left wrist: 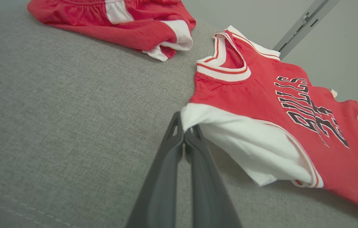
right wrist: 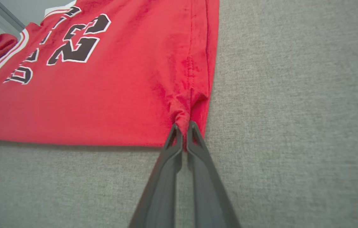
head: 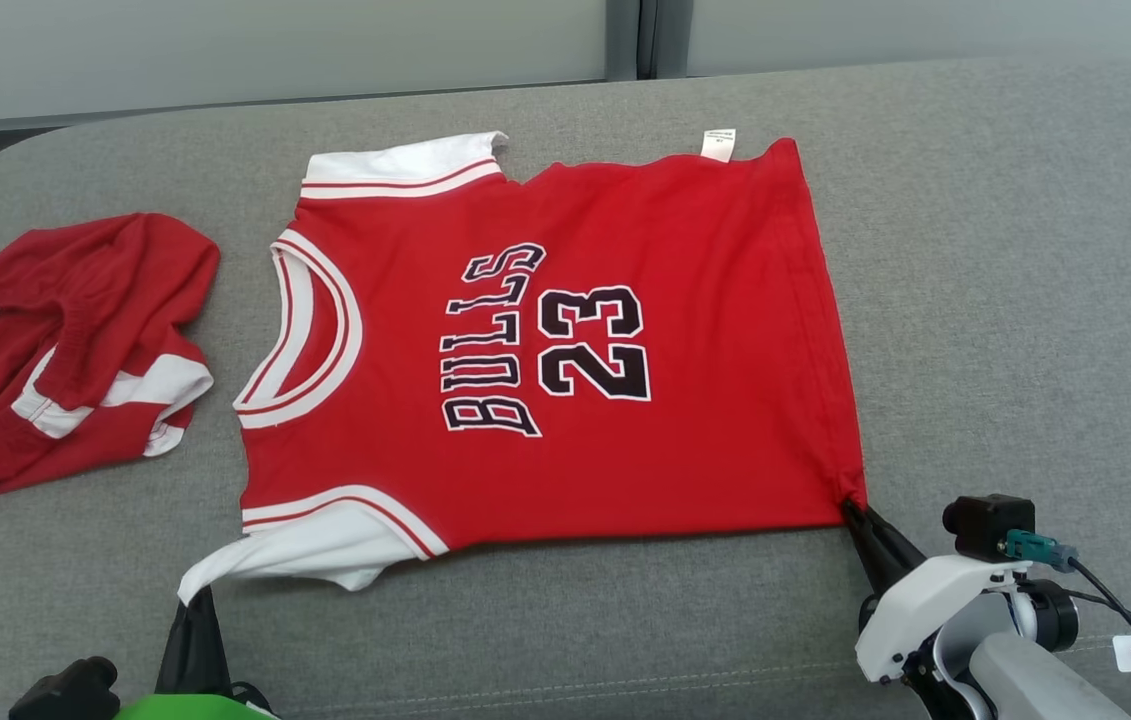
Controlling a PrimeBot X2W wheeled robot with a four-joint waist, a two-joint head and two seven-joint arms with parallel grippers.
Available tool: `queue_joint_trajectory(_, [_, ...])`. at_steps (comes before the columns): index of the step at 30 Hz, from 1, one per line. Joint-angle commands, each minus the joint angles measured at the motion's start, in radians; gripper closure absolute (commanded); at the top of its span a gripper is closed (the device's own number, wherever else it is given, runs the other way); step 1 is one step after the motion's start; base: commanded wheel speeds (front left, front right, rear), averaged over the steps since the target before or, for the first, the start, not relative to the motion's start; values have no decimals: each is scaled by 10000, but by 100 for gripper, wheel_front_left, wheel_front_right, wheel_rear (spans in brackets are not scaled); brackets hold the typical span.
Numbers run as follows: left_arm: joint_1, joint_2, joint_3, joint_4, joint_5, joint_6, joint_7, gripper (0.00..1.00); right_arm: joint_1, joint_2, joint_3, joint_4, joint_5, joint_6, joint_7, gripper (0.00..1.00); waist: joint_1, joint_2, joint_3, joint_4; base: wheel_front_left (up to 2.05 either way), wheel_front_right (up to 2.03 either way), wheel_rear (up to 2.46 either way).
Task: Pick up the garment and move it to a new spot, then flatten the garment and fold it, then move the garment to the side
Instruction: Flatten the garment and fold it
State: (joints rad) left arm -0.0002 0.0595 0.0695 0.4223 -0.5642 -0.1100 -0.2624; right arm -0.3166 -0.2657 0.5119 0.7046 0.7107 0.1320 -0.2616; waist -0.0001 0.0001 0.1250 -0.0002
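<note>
The garment [head: 545,340] is a red jersey with white trim and "BULLS 23" in black, spread flat on the grey cushion, neck to the left. My left gripper [head: 197,598] is shut on the white near sleeve tip, also seen in the left wrist view where the gripper [left wrist: 184,128] pinches the white cloth of the garment [left wrist: 261,104]. My right gripper [head: 850,505] is shut on the near hem corner; in the right wrist view the gripper [right wrist: 182,128] bunches the red fabric of the garment [right wrist: 103,88] into a small pucker.
A crumpled pair of red shorts [head: 55,350] with white stripes lies at the cushion's left, also in the left wrist view as the shorts [left wrist: 118,22]. The grey cushion [head: 1005,300] has bare room to the right and along the near edge. A pale wall rises behind.
</note>
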Motion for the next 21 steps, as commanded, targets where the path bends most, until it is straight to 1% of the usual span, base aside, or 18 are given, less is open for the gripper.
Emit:
queue_joint_trajectory(1, [-28, 47, 125, 54, 173, -11, -37, 100, 13, -48, -56, 111, -53, -25, -42, 100, 1, -1, -7, 7, 0, 0, 0])
queue_joint_trajectory(6, [120, -5, 299, 544, 446, -81, -39, 100, 133, 27, -284, 211, -121, -25, -42, 100, 1, -1, -63, 51, 0, 0, 0])
queue_joint_trajectory(11, [143, -29, 7, 937, 377, -162, -37, 100, 199, 31, -412, 210, -204, -25, -43, 100, 1, -1, -171, 135, 0, 0, 0])
queue_joint_trajectory(16, [246, -32, -294, 518, 563, -203, -37, 100, 257, -6, -576, -48, -255, -23, -43, 100, 1, -1, -283, 194, 0, 0, 0])
queue_joint_trajectory(21, [345, 244, -912, -65, 496, -207, -37, 100, 183, -113, -694, -444, -257, -23, -43, 100, 1, -1, -346, 190, 0, 0, 0])
